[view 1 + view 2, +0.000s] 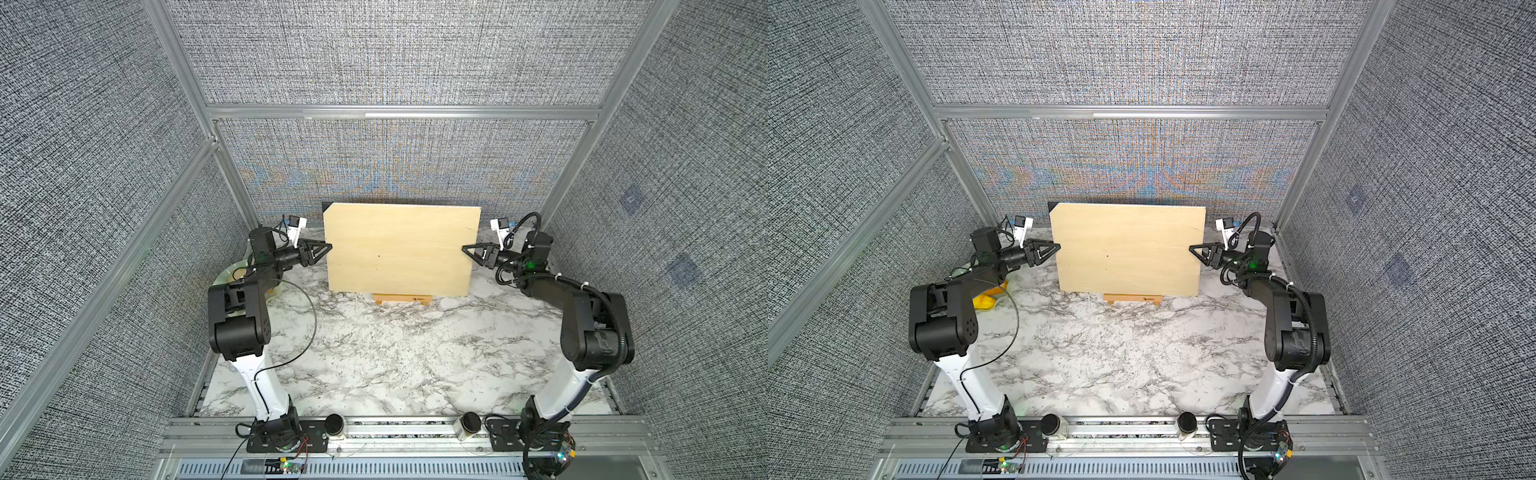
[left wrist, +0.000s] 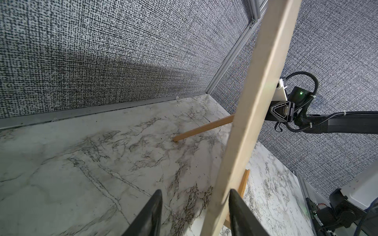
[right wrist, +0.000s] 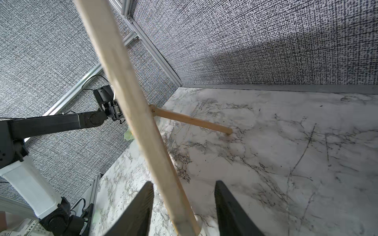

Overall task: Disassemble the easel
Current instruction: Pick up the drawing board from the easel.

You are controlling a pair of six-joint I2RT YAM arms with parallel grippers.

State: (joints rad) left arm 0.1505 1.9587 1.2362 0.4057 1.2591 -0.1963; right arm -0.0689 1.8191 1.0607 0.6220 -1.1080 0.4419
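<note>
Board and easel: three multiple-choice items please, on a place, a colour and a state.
1. The easel shows:
A. under the lower edge of the board
B. left of the board
C. flat by the arm bases
2. The easel's wood is:
A. white
B. orange-brown
C. black
3. The left fingers are:
A. shut on an easel leg
B. far from the board
C. open, astride the board's side edge
Key: 1 A, its ledge peeks out under the board; 2 B, darker than the pale board; 3 C, a gap shows beside the edge.

obstacle: board (image 1: 399,249) leaning on easel (image 1: 402,298) | free: tabletop (image 1: 374,365) in front of board
</note>
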